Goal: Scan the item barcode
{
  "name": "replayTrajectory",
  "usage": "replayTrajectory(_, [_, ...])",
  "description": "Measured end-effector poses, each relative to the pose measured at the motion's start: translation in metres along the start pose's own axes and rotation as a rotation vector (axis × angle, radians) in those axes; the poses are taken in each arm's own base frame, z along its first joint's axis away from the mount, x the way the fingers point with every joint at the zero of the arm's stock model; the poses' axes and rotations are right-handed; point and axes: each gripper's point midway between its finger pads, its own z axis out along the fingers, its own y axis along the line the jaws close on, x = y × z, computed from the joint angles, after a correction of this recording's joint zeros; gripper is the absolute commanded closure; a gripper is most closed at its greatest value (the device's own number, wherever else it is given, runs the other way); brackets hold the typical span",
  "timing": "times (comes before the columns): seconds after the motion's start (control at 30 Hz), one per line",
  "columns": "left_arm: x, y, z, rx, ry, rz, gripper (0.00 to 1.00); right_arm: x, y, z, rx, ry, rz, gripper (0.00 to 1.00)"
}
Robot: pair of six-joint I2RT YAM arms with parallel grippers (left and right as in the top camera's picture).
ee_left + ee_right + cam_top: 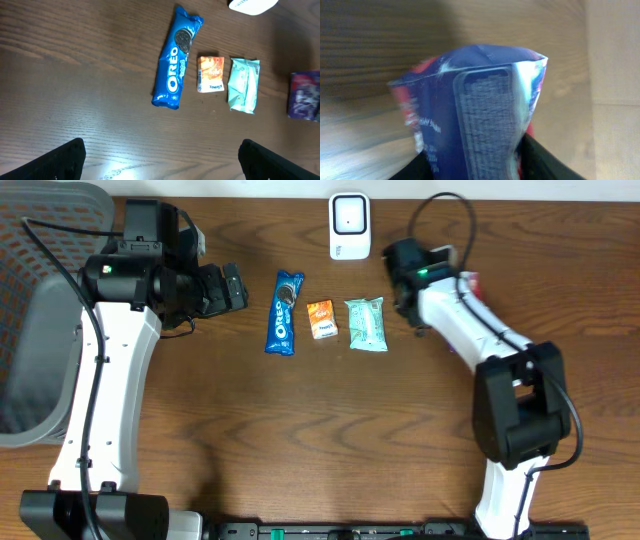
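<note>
Tabletop: dark brown wood, long grain, slight sheen. Item = glossy plastic snack pack, blue-purple w/ red + white patches. A printed panel of small text runs down its middle and the top edge is pinched to a blunt peak. Print too blurred to read.

It sits at the R end of the snack row, beyond the crinkly mint-green pack, below-right of the white rounded scanner, mostly hidden under the R arm from overhead. Also in the row: long shiny blue Oreo sleeve and small orange carton.

R pincer: dark fingers flank the pack's lower end, partly apart; can't tell if they grip it. L pincer: spread wide, holding nothing, above bare wood near the Oreo sleeve.
</note>
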Motion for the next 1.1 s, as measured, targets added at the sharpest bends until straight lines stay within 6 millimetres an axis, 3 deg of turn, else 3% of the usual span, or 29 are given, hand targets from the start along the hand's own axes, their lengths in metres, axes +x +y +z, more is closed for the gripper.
replayTrajectory(0.1, [0.000, 0.000, 0.000, 0.000, 0.000, 0.000, 0.02, -0.001, 0.030, -0.017, -0.088, -0.027, -0.027, 0.31])
replayTrajectory(0.23, [0.000, 0.000, 0.000, 0.000, 0.000, 0.000, 0.02, 0.003, 0.057, -0.029, -0.194, -0.023, -0.051, 0.25])
replayTrajectory(0.43, [0.000, 0.000, 0.000, 0.000, 0.000, 0.000, 0.02, 0.004, 0.071, -0.044, -0.331, 0.027, -0.061, 0.19])
replayTrajectory(0.57, [0.000, 0.000, 0.000, 0.000, 0.000, 0.000, 0.02, -0.018, 0.056, -0.060, -0.414, 0.043, -0.012, 0.16])
replayTrajectory(0.77, [0.000, 0.000, 0.000, 0.000, 0.000, 0.000, 0.02, -0.058, 0.011, -0.067, -0.572, 0.046, 0.119, 0.08])
replayTrajectory(0.93, [0.000, 0.000, 0.000, 0.000, 0.000, 0.000, 0.02, -0.047, -0.016, -0.040, -0.746, 0.143, 0.184, 0.13])
replayTrajectory(1.1, [0.000, 0.000, 0.000, 0.000, 0.000, 0.000, 0.02, -0.027, -0.021, -0.012, -0.913, 0.202, 0.229, 0.14])
